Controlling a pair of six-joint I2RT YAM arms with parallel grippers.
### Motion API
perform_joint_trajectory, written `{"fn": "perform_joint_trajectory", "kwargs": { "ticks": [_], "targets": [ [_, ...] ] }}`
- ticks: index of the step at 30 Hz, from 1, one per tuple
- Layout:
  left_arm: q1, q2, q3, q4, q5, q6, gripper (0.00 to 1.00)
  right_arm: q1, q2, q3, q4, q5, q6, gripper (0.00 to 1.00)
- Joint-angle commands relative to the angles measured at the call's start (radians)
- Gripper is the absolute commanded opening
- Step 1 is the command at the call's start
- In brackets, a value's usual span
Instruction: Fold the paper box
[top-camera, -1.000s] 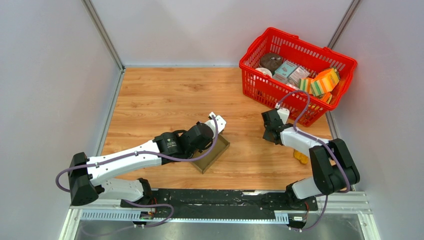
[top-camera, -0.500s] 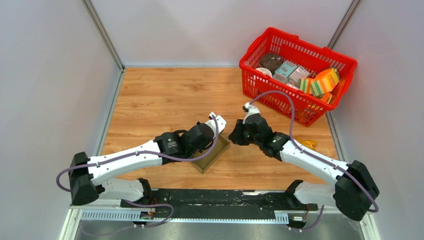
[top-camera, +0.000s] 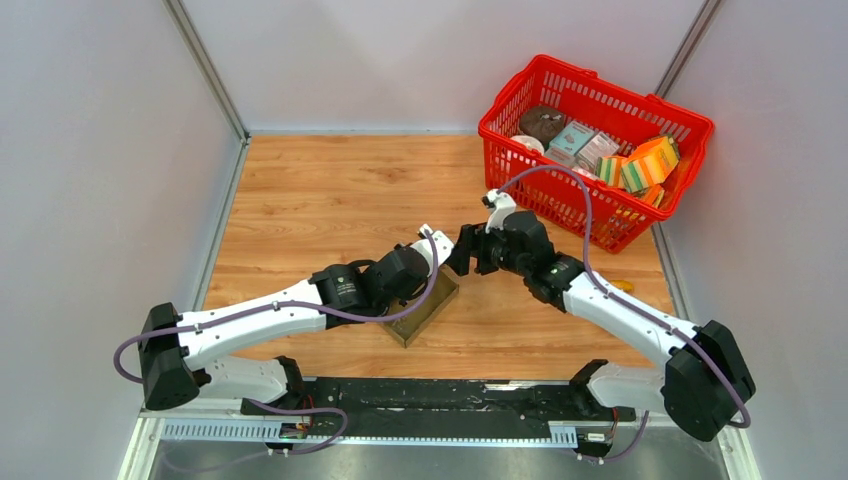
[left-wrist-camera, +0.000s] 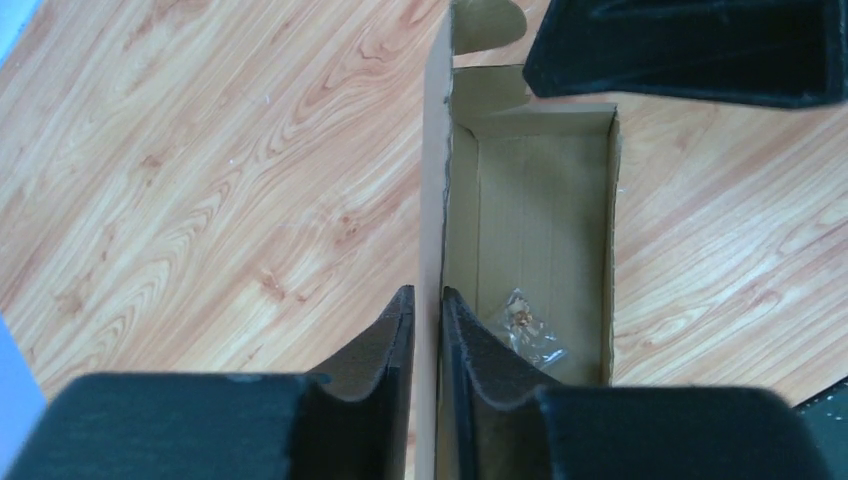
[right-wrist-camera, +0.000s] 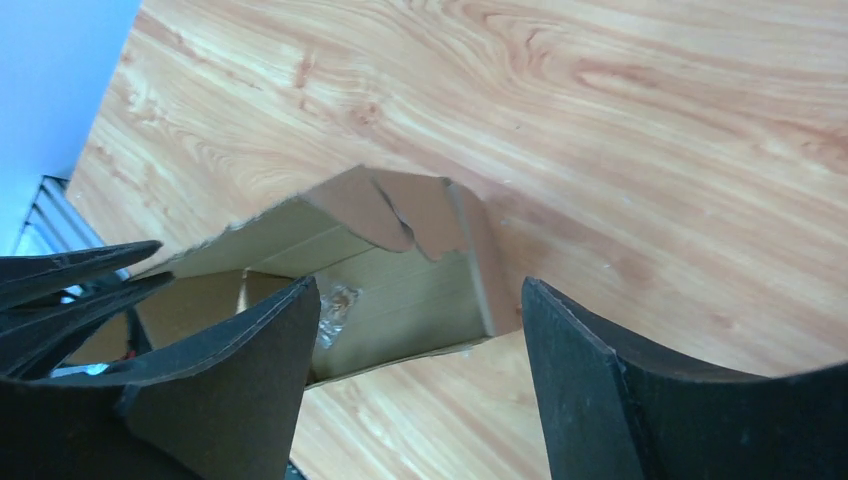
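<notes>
The paper box (top-camera: 432, 306) is a small open brown cardboard tray on the wooden table, near the middle front. Its long left wall (left-wrist-camera: 432, 200) stands upright between the fingers of my left gripper (left-wrist-camera: 427, 293), which is shut on that wall. A small clear plastic bag (left-wrist-camera: 528, 325) lies on the box floor (left-wrist-camera: 540, 210). My right gripper (top-camera: 463, 257) hovers open just beyond the box's far end. In the right wrist view its jaws (right-wrist-camera: 420, 285) stand wide apart over the end of the box (right-wrist-camera: 400, 290), where two curved flaps (right-wrist-camera: 400, 205) lean inward.
A red basket (top-camera: 503, 122) filled with colourful printed packages stands at the back right. A small yellow object (top-camera: 620, 285) lies on the table near the right wall. Grey enclosure walls border the table on the left, back and right.
My right arm has swung left from beside the basket to the box's far end, and its jaws have opened wide. The left arm has stayed at the box's wall.
</notes>
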Motion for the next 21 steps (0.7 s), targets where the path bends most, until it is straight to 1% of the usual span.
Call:
{"fn": "perform_joint_trajectory", "kwargs": {
  "ticks": [1, 3, 4, 5, 8, 9, 10, 11, 12, 13, 14, 15, 16, 17, 18, 19, 20, 21],
  "targets": [
    [-0.003, -0.046, 0.027, 0.014, 0.017, -0.031, 0.35, -0.026, 0.008, 0.006, 0.049, -0.063, -0.211, 0.74],
    [-0.004, -0.082, 0.025, 0.014, 0.017, -0.039, 0.42, -0.035, 0.034, 0.002, 0.091, -0.145, -0.254, 0.70],
    [-0.004, -0.098, 0.025, 0.012, 0.021, -0.050, 0.48, -0.043, 0.038, -0.007, 0.141, -0.175, -0.254, 0.69],
    [-0.004, -0.115, 0.025, 0.000, 0.021, -0.056, 0.51, -0.050, 0.044, -0.023, 0.166, -0.235, -0.252, 0.68],
    [-0.003, -0.194, 0.021, -0.046, -0.005, -0.105, 0.54, -0.058, 0.075, -0.011, 0.169, -0.254, -0.269, 0.66],
    [-0.003, -0.251, 0.000, -0.060, -0.017, -0.125, 0.55, -0.058, 0.093, 0.000, 0.154, -0.249, -0.277, 0.65],
    [-0.004, -0.282, -0.016, -0.089, -0.043, -0.180, 0.52, -0.058, 0.100, 0.005, 0.133, -0.245, -0.288, 0.64],
    [-0.001, -0.314, -0.036, -0.107, -0.058, -0.215, 0.50, -0.061, 0.106, 0.006, 0.131, -0.246, -0.288, 0.60],
    [-0.001, -0.381, -0.078, -0.129, -0.075, -0.258, 0.47, -0.066, 0.104, 0.000, 0.131, -0.258, -0.285, 0.58],
    [-0.003, -0.414, -0.103, -0.171, -0.101, -0.349, 0.42, -0.067, 0.098, -0.007, 0.154, -0.272, -0.257, 0.57],
    [-0.001, -0.481, -0.128, -0.193, -0.114, -0.399, 0.40, -0.067, 0.075, -0.023, 0.171, -0.287, -0.237, 0.57],
    [-0.001, -0.513, -0.174, -0.219, -0.129, -0.510, 0.39, -0.067, 0.063, -0.048, 0.186, -0.295, -0.216, 0.58],
    [0.000, -0.543, -0.195, -0.271, -0.147, -0.566, 0.36, -0.066, 0.046, -0.065, 0.210, -0.304, -0.193, 0.59],
    [0.002, -0.592, -0.215, -0.290, -0.146, -0.611, 0.36, -0.067, 0.016, -0.076, 0.208, -0.289, -0.162, 0.62],
    [0.003, -0.612, -0.250, -0.304, -0.140, -0.687, 0.35, -0.067, 0.003, -0.073, 0.183, -0.254, -0.145, 0.63],
    [0.003, -0.626, -0.267, -0.322, -0.120, -0.724, 0.34, -0.070, -0.009, -0.066, 0.110, -0.213, -0.139, 0.63],
    [0.006, -0.644, -0.286, -0.325, -0.109, -0.758, 0.33, -0.069, -0.035, -0.060, 0.076, -0.139, -0.133, 0.63],
    [0.008, -0.646, -0.319, -0.322, -0.097, -0.806, 0.32, -0.073, -0.047, -0.052, 0.035, -0.105, -0.128, 0.63]
  ]
}}
